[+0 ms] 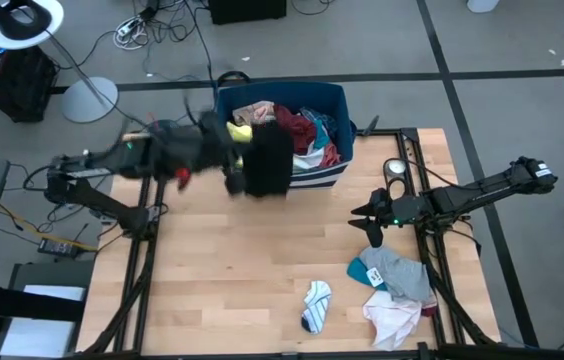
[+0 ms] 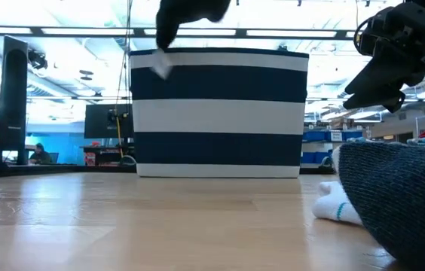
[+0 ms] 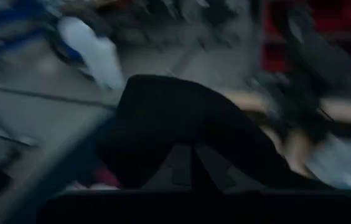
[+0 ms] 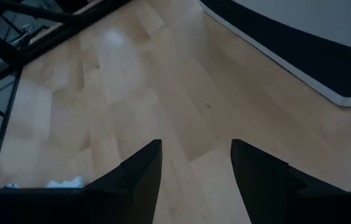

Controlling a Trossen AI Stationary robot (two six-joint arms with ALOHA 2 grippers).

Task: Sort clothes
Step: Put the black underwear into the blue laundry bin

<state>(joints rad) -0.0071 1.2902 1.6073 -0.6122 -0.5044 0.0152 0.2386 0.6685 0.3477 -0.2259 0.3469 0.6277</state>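
Left pincer (image 1: pixel 234 170): pressed together on a black garment (image 1: pixel 270 160), which hangs over the near left edge of the bin (image 1: pixel 332 100).
Right pincer (image 1: pixel 373 232): partly open, empty, above bare counter (image 1: pixel 242 270) near the right edge.
Bin: navy with white stripes, at the counter's far side, heaped with mixed clothes (image 1: pixel 302 125).
Sorted pile: grey garment (image 1: pixel 402 270), pink garment (image 1: pixel 394 318) and teal sock (image 1: pixel 369 272) at right.
Lone item: striped sock (image 1: pixel 315 304) beside them.

Navy white-striped bin (image 1: pixel 328 100) at bench (image 1: pixel 242 270) far edge. Beyond on floor: lamp (image 1: pixel 24 22), cables (image 1: pixel 142 25). Monitor (image 2: pixel 107 120) in background room.
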